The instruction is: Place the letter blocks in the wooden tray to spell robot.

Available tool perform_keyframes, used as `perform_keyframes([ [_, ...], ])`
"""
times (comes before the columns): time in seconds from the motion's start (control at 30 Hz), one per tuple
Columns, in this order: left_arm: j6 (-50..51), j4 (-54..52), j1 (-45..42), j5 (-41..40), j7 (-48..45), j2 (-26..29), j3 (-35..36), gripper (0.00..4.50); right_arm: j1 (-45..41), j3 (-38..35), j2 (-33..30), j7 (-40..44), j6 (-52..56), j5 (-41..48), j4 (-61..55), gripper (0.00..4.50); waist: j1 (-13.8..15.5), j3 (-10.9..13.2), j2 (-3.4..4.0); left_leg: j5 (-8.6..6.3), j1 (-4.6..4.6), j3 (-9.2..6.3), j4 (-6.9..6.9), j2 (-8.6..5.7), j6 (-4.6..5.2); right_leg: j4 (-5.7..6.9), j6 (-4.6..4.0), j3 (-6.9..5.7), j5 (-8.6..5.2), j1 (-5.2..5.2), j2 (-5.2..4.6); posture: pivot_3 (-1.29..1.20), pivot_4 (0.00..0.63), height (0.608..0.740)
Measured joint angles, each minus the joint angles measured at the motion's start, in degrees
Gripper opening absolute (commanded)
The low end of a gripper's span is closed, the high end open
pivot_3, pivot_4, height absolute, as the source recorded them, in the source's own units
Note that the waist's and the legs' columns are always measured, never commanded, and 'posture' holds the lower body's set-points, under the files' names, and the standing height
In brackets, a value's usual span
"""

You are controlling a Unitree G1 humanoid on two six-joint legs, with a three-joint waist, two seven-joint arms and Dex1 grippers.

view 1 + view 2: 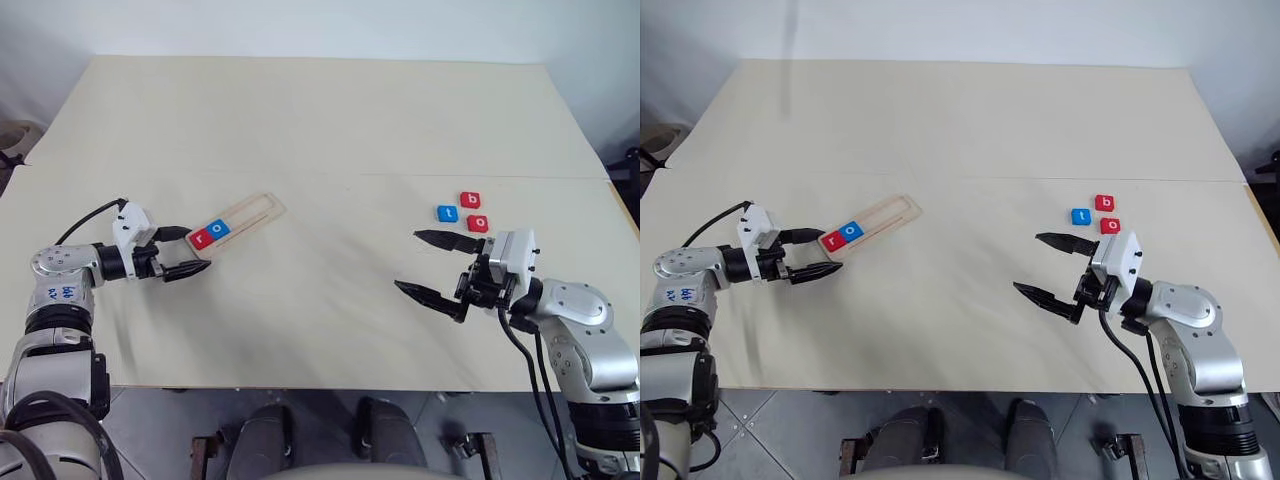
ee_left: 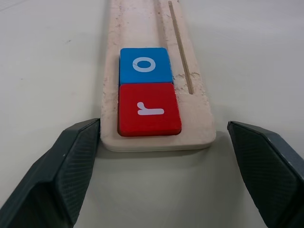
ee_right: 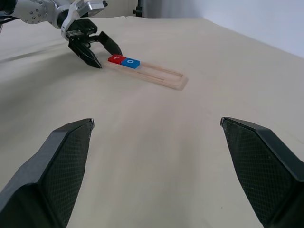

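While two tiles already sat in the wooden tray (image 1: 245, 215), my left claw (image 1: 187, 252) lay low on the pale table (image 1: 320, 120) at the tray's near end, its two black fingers spread apart with nothing between them. From my left wrist, the tray's end stood squarely between the fingertips, one finger almost touching the tray's corner and the other a little way off. I judged that this straddling pose was there to steady or square up the tray, or to nudge the tiles home, though I could not tell which.

Inside the recess, the red r block (image 2: 149, 109) lay nearest my left claw, with the blue o block (image 2: 145, 65) touching it on the far side. Beyond those two the recess ran bare, room enough by my reckoning for the three letters left to place.

My right claw (image 1: 435, 266) hovered over the table well apart from the tray, fingers wide and holding nothing. Off to the side, by its far finger, lay the remaining blocks in a loose cluster: the blue t block (image 1: 447, 213), the red b block (image 1: 470, 200) and the red o block (image 1: 478, 223). I judged b to be the next letter needed.
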Motion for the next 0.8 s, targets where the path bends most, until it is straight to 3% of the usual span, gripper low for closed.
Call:
perform_keyframes([
  [0.07, -0.04, 0.26, -0.22, 0.24, 0.6, -0.37, 0.02, 3.39, 0.0, 0.0, -0.07, -0.17, 0.0, 0.05, -0.1, 4.5, 0.06, 0.0, 0.0, 0.0, 0.0, 0.0, 0.02, 0.0, 0.0, 0.01, 0.0, 0.0, 0.0, 0.01, 0.0, 0.0, 0.15, 0.74],
  [0.4, -2.7, -0.52, -0.33, 0.48, 0.7, -3.1, 0.09, 3.39, 0.34, -0.23, -1.68, -0.06, -0.01, 0.1, -0.03, 4.5, 0.67, -0.02, 0.02, -0.02, -0.02, -0.04, 0.1, -0.04, 0.03, 0.0, 0.02, -0.02, 0.01, 0.07, -0.04, 0.0, 0.15, 0.74],
  [0.57, 1.05, -13.58, 0.63, 0.27, -7.6, -7.44, -4.91, 3.39, 5.12, -4.49, -4.25, 0.47, 0.09, 0.23, 0.37, 4.5, 1.52, 0.0, -0.03, -0.03, -0.17, -0.03, 0.17, -0.04, 0.05, -0.07, 0.04, -0.06, 0.03, 0.0, -0.03, 0.0, 0.15, 0.74],
  [0.8, 12.02, -31.69, 0.23, 0.45, -7.03, -14.25, -11.6, 3.39, 17.42, -12.44, -5.06, -0.98, 0.86, 0.8, -2.29, 4.5, 1.55, 0.01, -0.04, -0.03, -0.14, -0.04, 0.21, -0.04, 0.06, -0.06, 0.05, -0.03, 0.03, 0.04, -0.03, 0.0, 0.15, 0.74],
])
